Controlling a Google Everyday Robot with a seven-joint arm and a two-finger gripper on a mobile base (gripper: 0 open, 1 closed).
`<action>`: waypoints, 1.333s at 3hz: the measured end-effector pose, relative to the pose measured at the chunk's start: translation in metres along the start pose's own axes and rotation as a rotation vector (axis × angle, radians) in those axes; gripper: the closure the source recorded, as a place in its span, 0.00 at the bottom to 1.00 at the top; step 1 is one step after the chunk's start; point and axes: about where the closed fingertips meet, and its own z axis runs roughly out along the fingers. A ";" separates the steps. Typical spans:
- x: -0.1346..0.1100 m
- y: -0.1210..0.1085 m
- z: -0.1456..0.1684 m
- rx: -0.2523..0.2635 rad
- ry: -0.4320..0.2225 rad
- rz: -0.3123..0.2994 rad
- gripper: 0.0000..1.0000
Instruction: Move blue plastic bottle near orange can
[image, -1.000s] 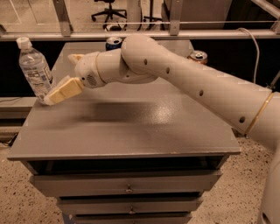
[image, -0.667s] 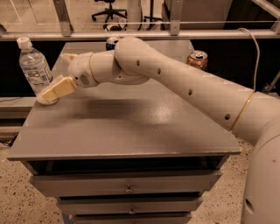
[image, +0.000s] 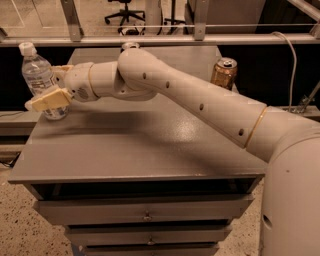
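Note:
The blue plastic bottle (image: 39, 80), clear and ribbed with a white cap, stands upright at the far left corner of the grey table (image: 140, 145). My gripper (image: 51, 86) is at the bottle, open, with one pale finger (image: 47, 100) in front of its lower half and the other finger (image: 62, 69) behind it. The bottle rests on the table. The orange can (image: 223, 73) stands upright at the far right of the table, a long way from the bottle, just behind my arm (image: 200, 102).
The silver top of another can (image: 130, 46) shows behind my arm at the table's back edge. The table is a drawer cabinet with drawers (image: 145, 212) in front. A metal rail (image: 160, 40) and an office chair (image: 125, 12) lie behind.
My gripper has moved left to the bottle, and its fingers now stand on either side of it. The orange can has come further into view behind the arm.

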 end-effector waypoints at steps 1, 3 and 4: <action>0.000 -0.001 0.007 0.007 -0.014 0.006 0.46; -0.014 -0.001 -0.006 0.066 -0.051 -0.006 0.92; -0.023 -0.006 -0.061 0.174 -0.061 -0.018 1.00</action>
